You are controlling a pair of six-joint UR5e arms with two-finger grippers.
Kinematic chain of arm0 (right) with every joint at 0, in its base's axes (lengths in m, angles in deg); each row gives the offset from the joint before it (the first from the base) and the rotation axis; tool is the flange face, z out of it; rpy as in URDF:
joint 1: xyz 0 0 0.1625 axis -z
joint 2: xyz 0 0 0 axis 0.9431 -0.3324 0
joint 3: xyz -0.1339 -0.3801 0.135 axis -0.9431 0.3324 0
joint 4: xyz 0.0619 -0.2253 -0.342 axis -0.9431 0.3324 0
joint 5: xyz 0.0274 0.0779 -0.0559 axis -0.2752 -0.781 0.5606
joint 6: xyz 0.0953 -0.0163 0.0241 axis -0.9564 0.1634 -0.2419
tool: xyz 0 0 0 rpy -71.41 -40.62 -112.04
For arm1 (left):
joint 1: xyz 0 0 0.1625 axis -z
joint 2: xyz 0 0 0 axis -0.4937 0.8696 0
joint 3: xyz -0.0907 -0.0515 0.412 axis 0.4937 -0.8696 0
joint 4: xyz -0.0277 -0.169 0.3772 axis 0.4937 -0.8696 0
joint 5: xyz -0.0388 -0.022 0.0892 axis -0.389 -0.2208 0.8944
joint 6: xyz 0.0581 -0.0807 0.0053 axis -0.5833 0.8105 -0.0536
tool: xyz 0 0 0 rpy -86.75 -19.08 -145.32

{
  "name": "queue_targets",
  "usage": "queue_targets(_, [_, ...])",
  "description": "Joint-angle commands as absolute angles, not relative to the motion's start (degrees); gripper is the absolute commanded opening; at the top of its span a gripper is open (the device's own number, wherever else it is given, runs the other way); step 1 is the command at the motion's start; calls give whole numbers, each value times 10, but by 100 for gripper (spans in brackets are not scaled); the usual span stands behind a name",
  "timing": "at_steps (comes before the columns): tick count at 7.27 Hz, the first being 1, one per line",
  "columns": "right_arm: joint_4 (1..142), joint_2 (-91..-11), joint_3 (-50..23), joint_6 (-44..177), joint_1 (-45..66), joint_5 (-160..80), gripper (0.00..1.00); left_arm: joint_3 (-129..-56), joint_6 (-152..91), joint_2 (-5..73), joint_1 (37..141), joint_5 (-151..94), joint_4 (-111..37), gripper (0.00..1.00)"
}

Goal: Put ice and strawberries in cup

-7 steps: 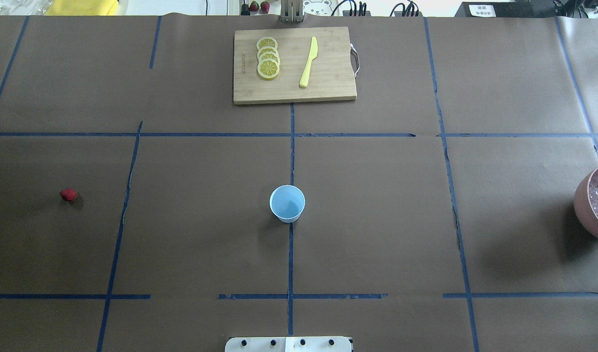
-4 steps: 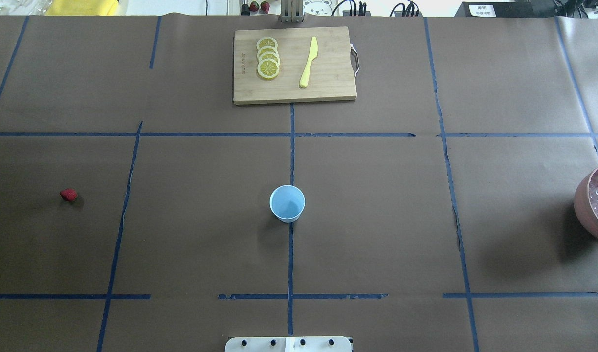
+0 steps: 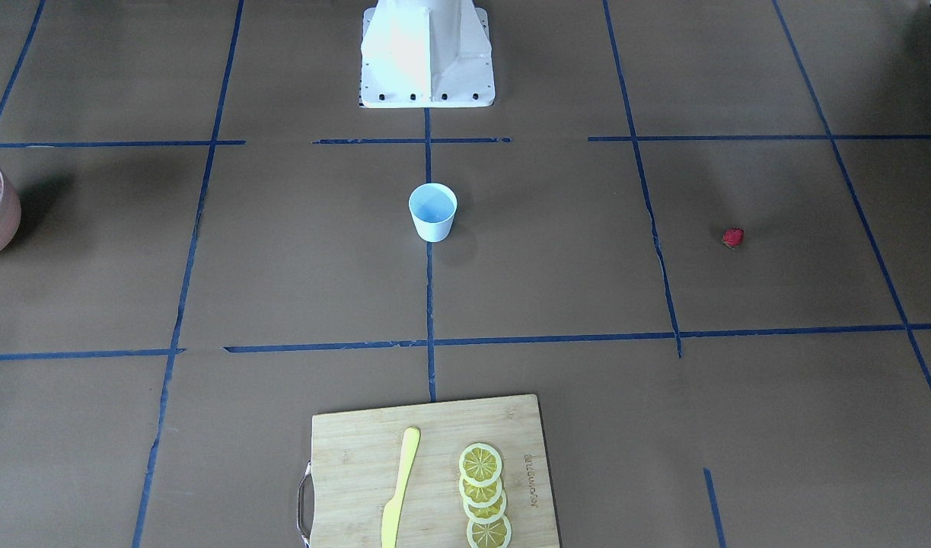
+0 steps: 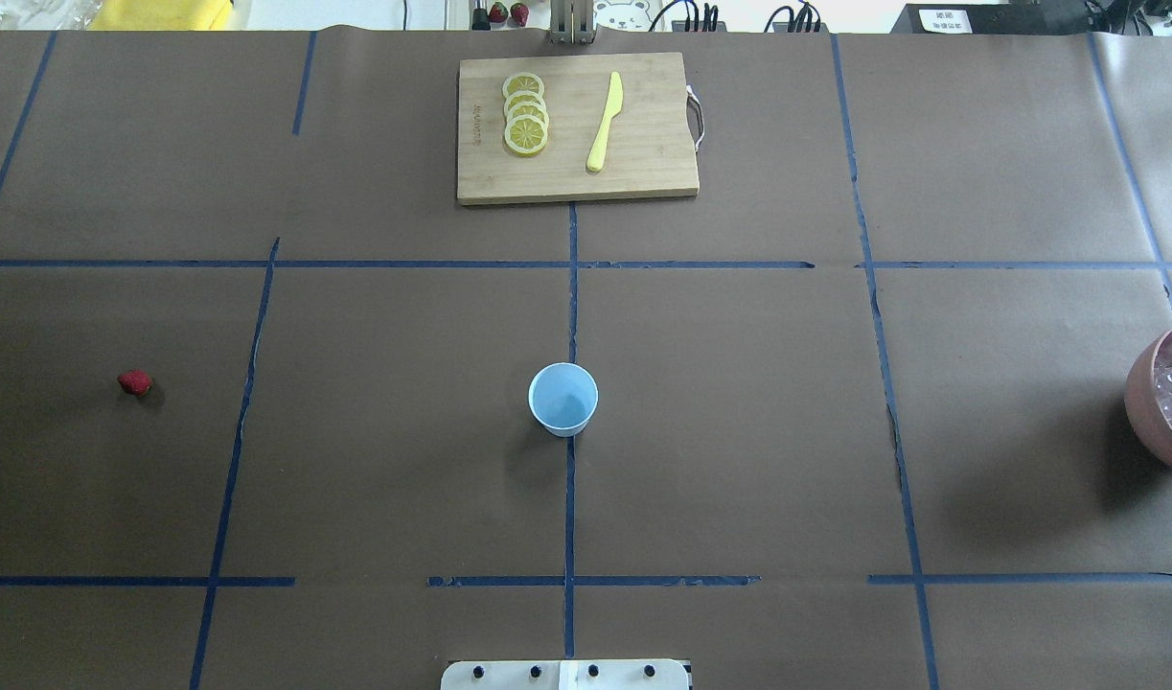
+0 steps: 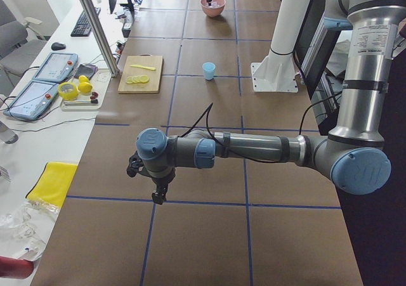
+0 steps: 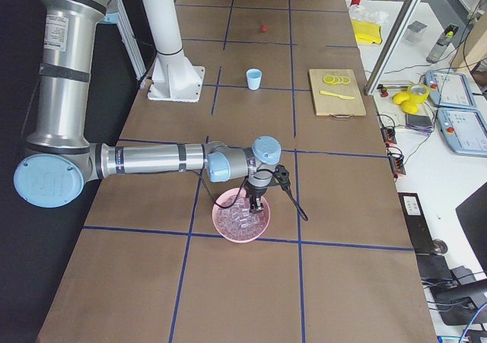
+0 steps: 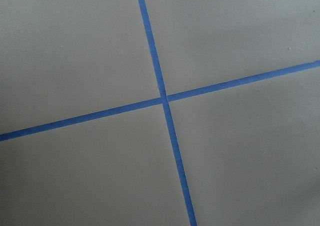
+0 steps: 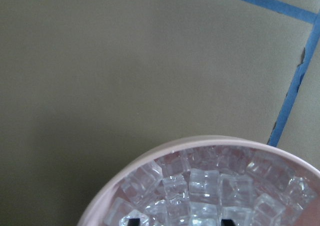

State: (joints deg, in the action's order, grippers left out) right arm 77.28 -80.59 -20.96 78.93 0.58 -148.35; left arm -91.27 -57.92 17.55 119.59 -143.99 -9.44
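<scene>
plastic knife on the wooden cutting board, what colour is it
Pale yellow. The plastic knife shows best in the overhead exterior view.

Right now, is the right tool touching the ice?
Cannot tell. Right wrist view: the right tool sits low over the ice in the bowl; contact unclear.

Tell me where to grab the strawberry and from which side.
Pinch the strawberry across its red middle, coming straight down from above. It is small and lies low on the flat table, so fingers coming in sideways would likely scrape.
</scene>
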Motion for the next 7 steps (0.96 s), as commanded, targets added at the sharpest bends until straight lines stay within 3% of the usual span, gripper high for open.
queue_targets(1, [773,-808,-203,788,6,-1479,62,-915,-579,176,1196,-1448,-93,100])
queue_targets(7, [773,-806,-190,785,7,-1480,61,-915,-576,176,1196,-1484,-91,100])
